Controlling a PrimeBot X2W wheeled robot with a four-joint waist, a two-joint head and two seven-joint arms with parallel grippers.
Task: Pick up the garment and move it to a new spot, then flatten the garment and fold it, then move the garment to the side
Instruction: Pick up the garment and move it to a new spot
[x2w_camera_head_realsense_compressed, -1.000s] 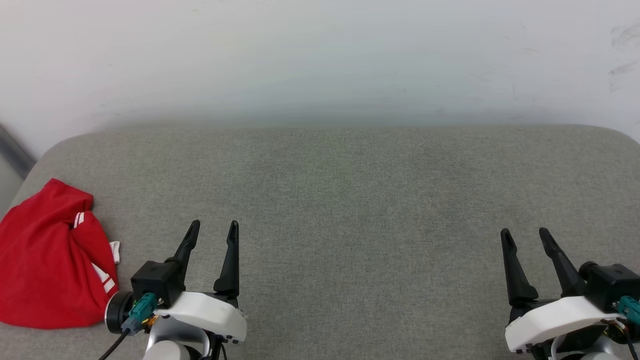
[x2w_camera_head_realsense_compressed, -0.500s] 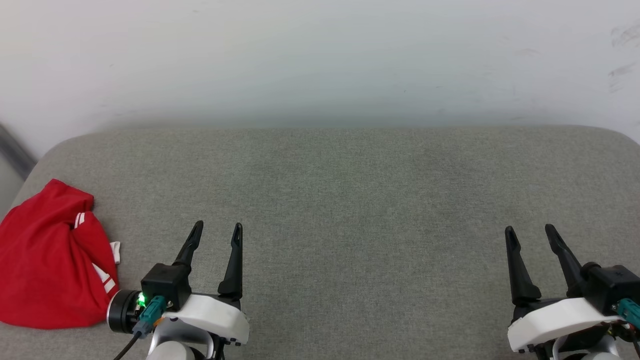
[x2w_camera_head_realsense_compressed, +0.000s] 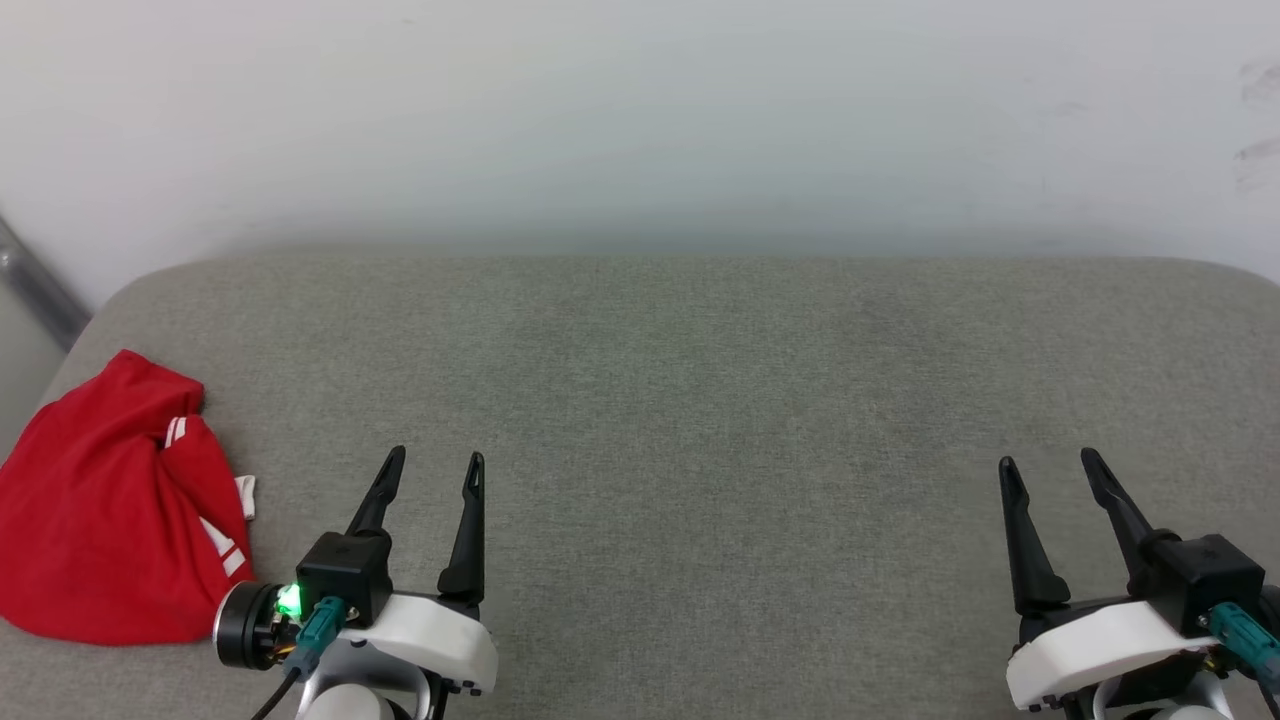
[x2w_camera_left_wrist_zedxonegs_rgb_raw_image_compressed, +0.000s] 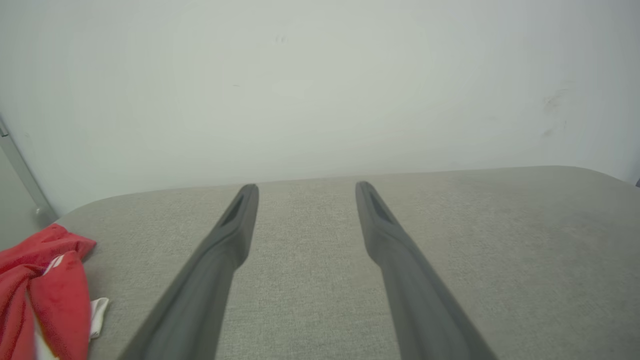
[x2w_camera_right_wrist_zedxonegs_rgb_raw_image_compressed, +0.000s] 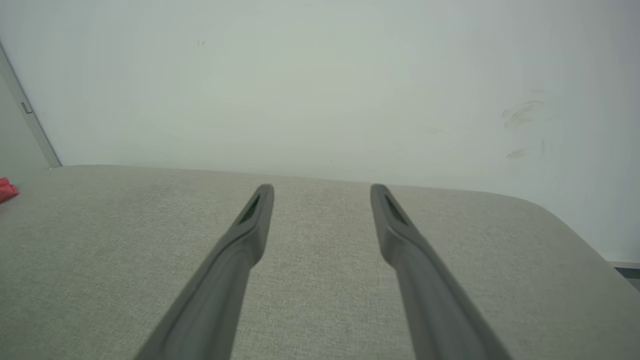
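The red garment (x2w_camera_head_realsense_compressed: 110, 510) lies crumpled in a heap at the left end of the grey padded surface (x2w_camera_head_realsense_compressed: 700, 380), with white striped cuff edges showing on its right side; its lettering is hidden. In the left wrist view the garment (x2w_camera_left_wrist_zedxonegs_rgb_raw_image_compressed: 40, 290) sits at the lower left, and a small red edge of the garment (x2w_camera_right_wrist_zedxonegs_rgb_raw_image_compressed: 7, 190) shows at the far left of the right wrist view. My left gripper (x2w_camera_head_realsense_compressed: 435, 462) stands open just right of the heap, empty. My right gripper (x2w_camera_head_realsense_compressed: 1047, 466) is open and empty near the right end.
A pale wall (x2w_camera_head_realsense_compressed: 640, 120) rises right behind the grey surface. A grey metal strip (x2w_camera_head_realsense_compressed: 35, 285) runs down the wall at the far left. The surface has rounded corners at the back left and back right.
The whole head view has shifted slightly, so the camera moved. Both grippers stay open in about the same places. A green light now glows on the left wrist.
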